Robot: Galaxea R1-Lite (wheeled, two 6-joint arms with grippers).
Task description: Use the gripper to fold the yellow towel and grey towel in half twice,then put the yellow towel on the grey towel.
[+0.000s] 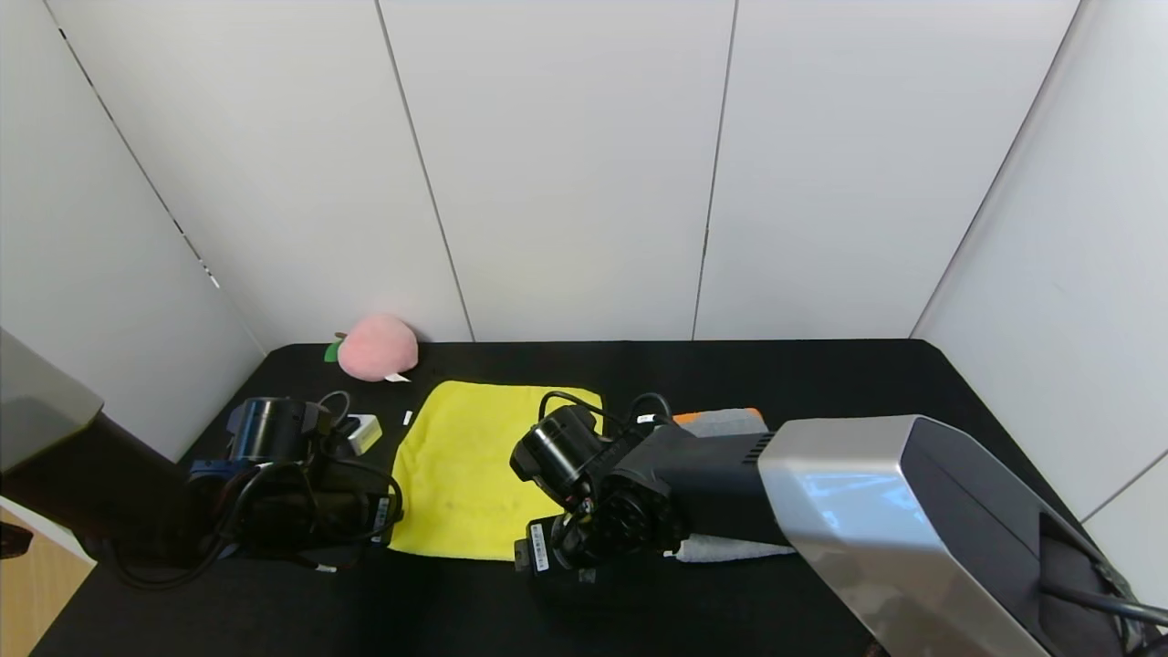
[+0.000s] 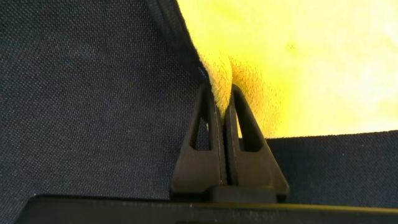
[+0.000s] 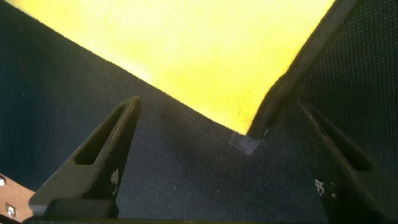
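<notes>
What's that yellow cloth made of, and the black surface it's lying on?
The yellow towel looks like soft microfibre: a short, fuzzy, matte nap that bunches where the left end effector pinches its corner. The black table cover seems to be woven fabric, since a fine regular weave shows close up, though the fibre itself cannot be told.

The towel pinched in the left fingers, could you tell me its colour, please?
Bright yellow towel, clearest in the left wrist view.

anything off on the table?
Two strays: a pink plush peach sits at the table's far edge, left of centre, beyond the yellow towel, and a small white-and-yellow box is by the left arm; they have no part in folding. Otherwise normal: left hand pinches a towel corner, right hand is open at another.
</notes>
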